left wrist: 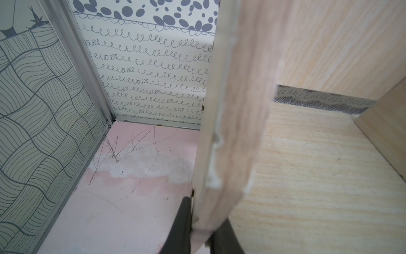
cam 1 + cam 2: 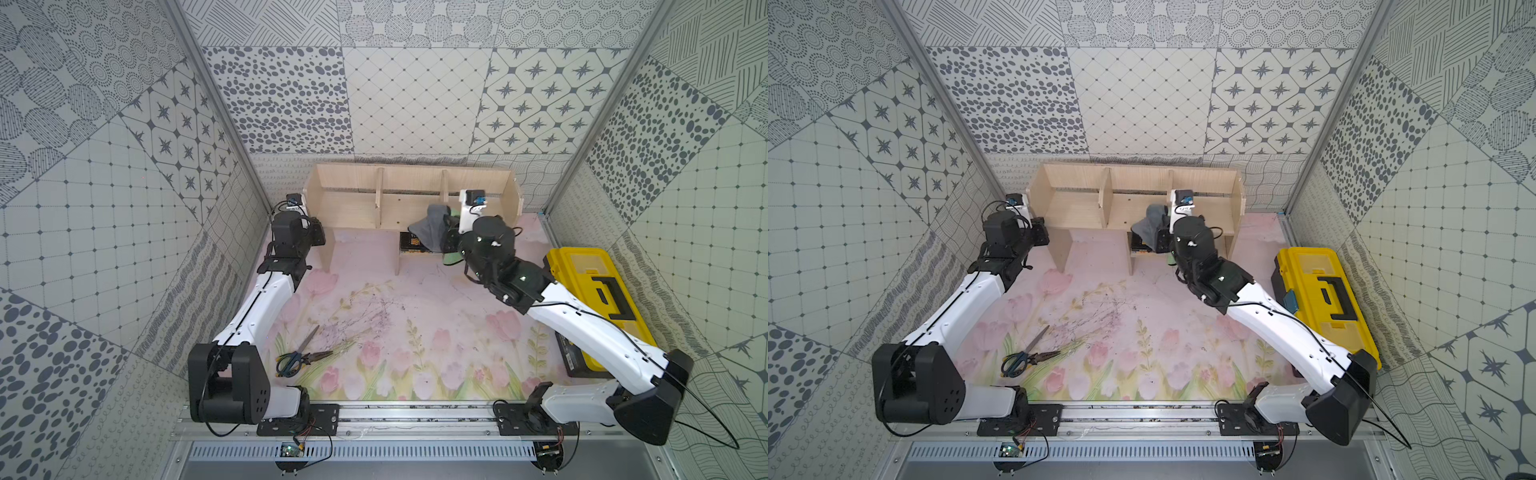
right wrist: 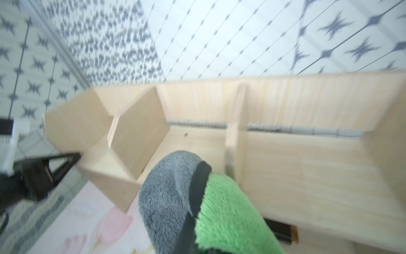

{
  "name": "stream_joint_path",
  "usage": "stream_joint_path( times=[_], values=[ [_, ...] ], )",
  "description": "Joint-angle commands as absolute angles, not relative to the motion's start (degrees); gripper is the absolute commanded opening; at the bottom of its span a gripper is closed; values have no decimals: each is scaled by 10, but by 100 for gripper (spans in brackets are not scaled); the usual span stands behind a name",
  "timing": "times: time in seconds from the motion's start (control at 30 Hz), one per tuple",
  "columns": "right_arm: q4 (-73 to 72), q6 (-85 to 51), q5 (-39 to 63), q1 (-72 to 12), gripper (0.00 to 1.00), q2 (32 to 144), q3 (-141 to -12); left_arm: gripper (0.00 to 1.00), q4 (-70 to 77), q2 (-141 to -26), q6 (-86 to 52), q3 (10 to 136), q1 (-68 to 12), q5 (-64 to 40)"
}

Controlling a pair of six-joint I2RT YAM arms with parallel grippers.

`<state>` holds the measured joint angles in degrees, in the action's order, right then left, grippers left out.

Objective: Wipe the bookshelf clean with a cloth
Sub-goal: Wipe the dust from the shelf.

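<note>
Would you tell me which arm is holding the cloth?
The right arm: it grips the cloth, while the left fingers clamp the bookshelf at its end.

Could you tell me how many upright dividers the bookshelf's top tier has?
2 in the pale-wood bookshelf: one pale-wood divider left of centre, another right of centre.

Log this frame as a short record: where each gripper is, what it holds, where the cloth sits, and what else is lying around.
Left gripper: shut on the near end panel of the bookshelf
Right gripper: shut on the cloth, grey and green faces both showing
Cloth position: at the front edge of the middle compartment; contact with the wood unclear
Other items: scissors, yellow toolbox
</note>
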<state>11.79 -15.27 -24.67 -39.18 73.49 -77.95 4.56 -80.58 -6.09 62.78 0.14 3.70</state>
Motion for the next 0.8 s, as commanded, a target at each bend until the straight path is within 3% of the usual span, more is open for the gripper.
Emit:
stream_joint_path(
  times=[0.0,0.2,0.33,0.5,0.57,0.77],
  values=[
    [159,-167,-211,-324,0,735,-828,0,-17,-813,-190,629,5,-60],
    [240,-241,-78,-193,0,869,-976,0,-15,-812,-189,628,4,-58],
    [286,-235,-43,-186,0,942,-1014,0,-14,-811,-187,627,5,-55],
    [339,-226,-49,-202,0,949,-1001,0,-12,-810,-192,625,5,-60],
    [372,-215,-56,-214,10,954,-1007,0,-11,-811,-193,625,4,-61],
    [488,-167,-199,-287,63,960,-1048,0,-10,-808,-193,624,4,-59]
  ],
)
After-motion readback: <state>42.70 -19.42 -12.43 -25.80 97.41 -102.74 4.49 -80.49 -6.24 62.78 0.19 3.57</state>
